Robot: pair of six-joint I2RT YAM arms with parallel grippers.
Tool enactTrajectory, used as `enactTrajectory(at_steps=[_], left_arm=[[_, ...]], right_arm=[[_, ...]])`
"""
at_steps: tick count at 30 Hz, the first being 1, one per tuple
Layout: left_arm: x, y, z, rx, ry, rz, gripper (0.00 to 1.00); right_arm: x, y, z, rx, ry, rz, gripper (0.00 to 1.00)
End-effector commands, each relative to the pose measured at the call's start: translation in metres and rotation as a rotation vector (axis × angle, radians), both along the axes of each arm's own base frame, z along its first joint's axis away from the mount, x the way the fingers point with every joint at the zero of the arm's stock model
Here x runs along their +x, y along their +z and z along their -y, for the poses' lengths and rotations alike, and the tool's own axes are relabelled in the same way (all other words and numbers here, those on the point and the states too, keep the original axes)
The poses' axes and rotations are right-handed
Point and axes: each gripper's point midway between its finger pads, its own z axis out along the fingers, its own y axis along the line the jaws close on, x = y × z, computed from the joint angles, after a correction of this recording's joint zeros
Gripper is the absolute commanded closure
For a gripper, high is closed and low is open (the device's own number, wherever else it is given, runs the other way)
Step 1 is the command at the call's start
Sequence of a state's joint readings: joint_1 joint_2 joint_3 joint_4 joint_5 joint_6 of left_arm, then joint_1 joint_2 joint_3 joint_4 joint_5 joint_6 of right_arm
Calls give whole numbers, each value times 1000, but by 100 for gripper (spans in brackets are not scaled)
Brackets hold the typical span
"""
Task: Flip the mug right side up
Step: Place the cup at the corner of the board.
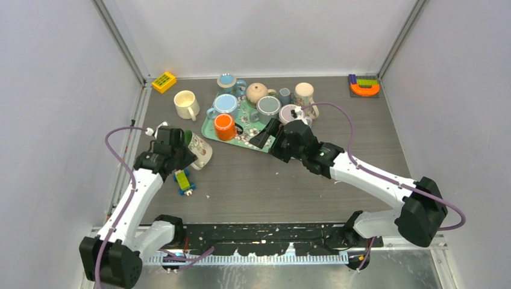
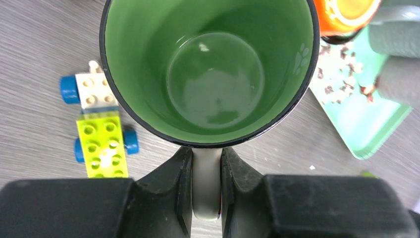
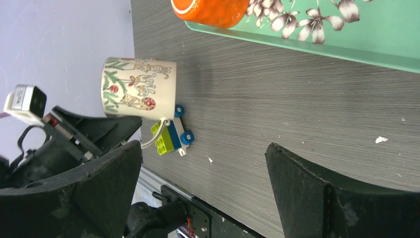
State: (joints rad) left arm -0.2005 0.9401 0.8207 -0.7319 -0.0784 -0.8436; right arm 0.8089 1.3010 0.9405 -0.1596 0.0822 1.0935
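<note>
Jaws on the left gripper are clamped on the handle of the mug, held tilted just left of the green tray, lego car beside it. Right gripper is spread wide, nothing in it, at the tray's near corner.

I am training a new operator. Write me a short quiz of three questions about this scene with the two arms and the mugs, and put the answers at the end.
1. True or false: the left hand grips the mug by its handle.
2. What lies on the table beside this mug? A) a toy brick car B) a spoon C) a banana
3. Is the right hand open or shut?

Key: 1 true; 2 A; 3 open, with nothing between its fingers.
</note>
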Motion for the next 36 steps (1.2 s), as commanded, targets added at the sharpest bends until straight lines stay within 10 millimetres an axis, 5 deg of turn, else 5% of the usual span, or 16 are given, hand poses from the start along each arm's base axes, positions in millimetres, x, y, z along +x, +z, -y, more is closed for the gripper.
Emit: enactTrajectory(at_steps=[1, 17, 36], left_arm=[[56, 52, -17, 86, 54, 235, 100], [116, 24, -58, 384, 59, 211, 100], [152, -29, -99, 464, 110, 92, 99]], right_arm=[[1, 36, 6, -15, 28, 108, 1], [-10, 48, 18, -84, 98, 177, 0], [-1, 47, 32, -148, 53, 218, 0]])
